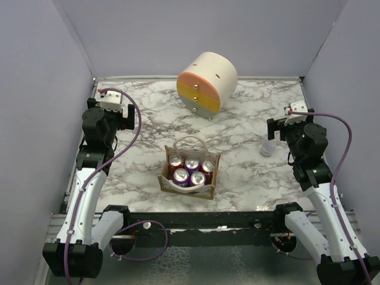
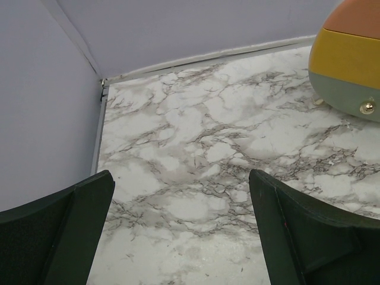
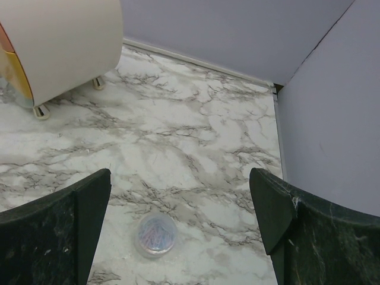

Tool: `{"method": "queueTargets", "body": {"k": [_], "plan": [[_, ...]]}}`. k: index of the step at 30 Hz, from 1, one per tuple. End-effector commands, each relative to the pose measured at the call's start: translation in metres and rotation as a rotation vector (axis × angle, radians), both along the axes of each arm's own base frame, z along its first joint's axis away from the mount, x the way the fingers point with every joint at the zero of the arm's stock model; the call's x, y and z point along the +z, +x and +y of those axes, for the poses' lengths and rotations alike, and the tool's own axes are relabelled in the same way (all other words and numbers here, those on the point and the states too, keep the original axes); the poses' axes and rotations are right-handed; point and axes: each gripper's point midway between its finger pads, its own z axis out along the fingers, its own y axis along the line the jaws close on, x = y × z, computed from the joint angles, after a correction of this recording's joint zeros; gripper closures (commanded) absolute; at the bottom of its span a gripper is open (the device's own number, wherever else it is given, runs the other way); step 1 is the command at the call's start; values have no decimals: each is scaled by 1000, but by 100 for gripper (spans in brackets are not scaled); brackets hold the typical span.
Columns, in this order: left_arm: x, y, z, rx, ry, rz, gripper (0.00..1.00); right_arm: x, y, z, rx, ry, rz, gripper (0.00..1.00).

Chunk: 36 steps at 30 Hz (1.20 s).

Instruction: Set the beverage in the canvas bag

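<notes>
Seemingly packed: five cans [image 1: 192, 163] stand upright inside the canvas bag [image 1: 205, 191] at mid-table.
No can lies outside it. The left gripper [image 2: 180, 181] and right gripper [image 3: 180, 181] hang spread wide and empty, well apart from the bag, so staying clear of its loop handles [image 1: 191, 139] seems wisest. A small clear container [image 3: 156, 235] sits below the right one.

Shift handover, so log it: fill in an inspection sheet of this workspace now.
Surface: marble-pattern table, nothing spilled.
Job's things: canvas bag upright at front middle, five cans standing inside.
Clutter: round drawer cabinet at the back; small clear cup by the right arm.
Grippers: left gripper and right gripper, fingers wide apart, both empty.
Cables: purple cables loop off both arms, apart from the bag.
Surroundings: plain walls on three sides.
</notes>
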Motion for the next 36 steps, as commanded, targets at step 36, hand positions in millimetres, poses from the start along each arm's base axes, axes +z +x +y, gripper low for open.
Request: {"method": "queueTargets", "body": {"k": [36], "plan": [[21,-7,-2,-37,12,-62,1,5,-5,5,47,4,-4,0]]}}
